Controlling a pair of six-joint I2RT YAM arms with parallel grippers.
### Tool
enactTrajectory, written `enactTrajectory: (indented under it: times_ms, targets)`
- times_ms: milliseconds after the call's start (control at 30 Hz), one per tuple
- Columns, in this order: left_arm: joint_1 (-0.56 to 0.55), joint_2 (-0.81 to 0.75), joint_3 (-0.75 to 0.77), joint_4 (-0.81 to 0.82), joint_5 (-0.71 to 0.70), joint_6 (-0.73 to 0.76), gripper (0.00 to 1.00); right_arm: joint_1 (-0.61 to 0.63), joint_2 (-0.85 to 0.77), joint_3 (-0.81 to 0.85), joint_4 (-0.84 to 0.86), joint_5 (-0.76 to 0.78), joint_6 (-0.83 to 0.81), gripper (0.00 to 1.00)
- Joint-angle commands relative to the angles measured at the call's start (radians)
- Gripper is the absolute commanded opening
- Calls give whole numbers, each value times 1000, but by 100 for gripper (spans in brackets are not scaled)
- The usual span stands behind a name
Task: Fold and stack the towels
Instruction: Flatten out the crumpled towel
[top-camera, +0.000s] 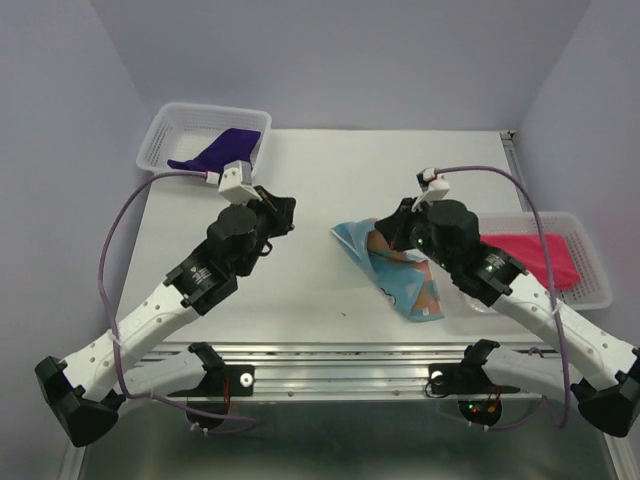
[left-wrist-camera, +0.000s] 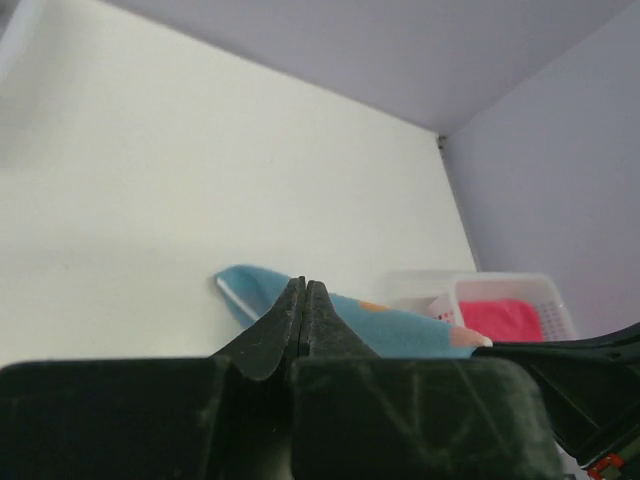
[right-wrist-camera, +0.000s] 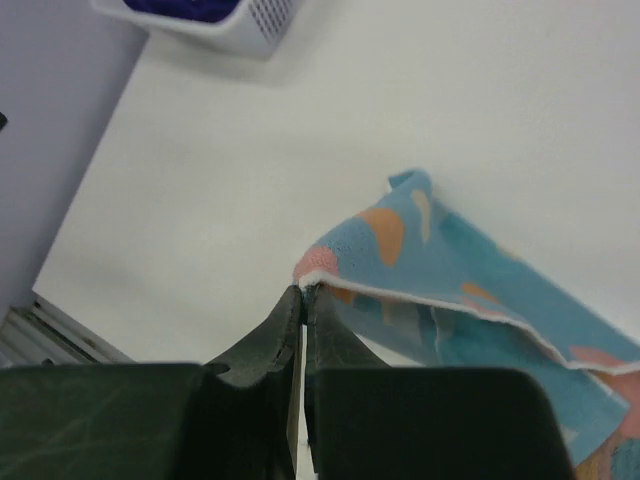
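Two white mesh baskets are sitting at the edges of the work area, seemingly serving as supply bins. The far-left basket is holding a navy-purple towel that is lying inside its near rim, and the right basket is holding a pink towel. Between them, right of centre, a blue patterned towel is lying partly doubled over, and it is likely the one being folded. The right hand is pinching this towel's hemmed corner with its jaws fully closed. That is lifting the edge off the surface, probably so it can be carried across for a fold. The left hand is hovering just left of the towel, jaws pressed together and gripping nothing, apparently waiting its turn. The white counter is lying flat and matte under everything, giving the cloth room to spread. Plain lavender walls are enclosing it on the far side and both flanks.
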Motion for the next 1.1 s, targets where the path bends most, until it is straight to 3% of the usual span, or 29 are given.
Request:
enactTrajectory:
  times_ms: [0, 167, 233, 367, 567, 700, 833, 933, 1067]
  targets:
    - [-3, -67, -138, -39, -28, -91, 0, 8, 8, -184, 97, -82, 130, 1]
    - [-3, -15, -240, -14, 99, -116, 0, -15, 74, -227, 14, 217, 206, 1]
    - [-3, 50, -237, 1, 154, -101, 0, -55, 89, -250, -7, 231, 223, 1]
    - [-3, 175, -219, 35, 212, -88, 0, -249, 82, -331, -40, 191, 241, 1]
    - [-2, 365, -156, 69, 315, -45, 0, -405, 5, -393, -138, 274, 232, 1]
    - [-3, 462, -131, 132, 420, -21, 0, -445, 25, -396, -152, 283, 206, 1]
    - [-9, 555, -96, 159, 528, -11, 19, -463, 66, -368, -172, 328, 200, 1]
    - [-16, 583, -98, 194, 553, -11, 35, -463, 51, -380, -127, 236, 169, 1]
    - [-25, 641, -87, 213, 601, -18, 44, -463, 27, -394, -90, 161, 155, 1]
